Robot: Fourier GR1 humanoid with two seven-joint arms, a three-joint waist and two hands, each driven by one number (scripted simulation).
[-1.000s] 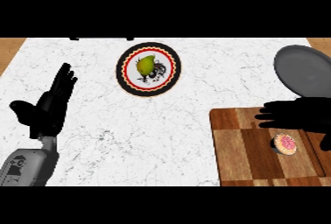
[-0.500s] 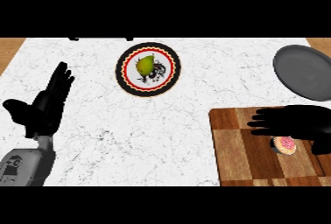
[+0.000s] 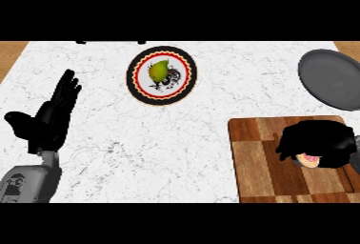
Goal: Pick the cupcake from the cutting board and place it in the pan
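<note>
A kitchen: a white marble worktop [image 3: 211, 133] carries a wooden cutting board [image 3: 260, 157], a grey pan [image 3: 330, 78] and a plate [image 3: 162, 75] of food.

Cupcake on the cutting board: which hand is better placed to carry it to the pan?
Right. The right hand is curled over the cupcake, with the pan just beyond; the left hand rests open across the counter.
</note>
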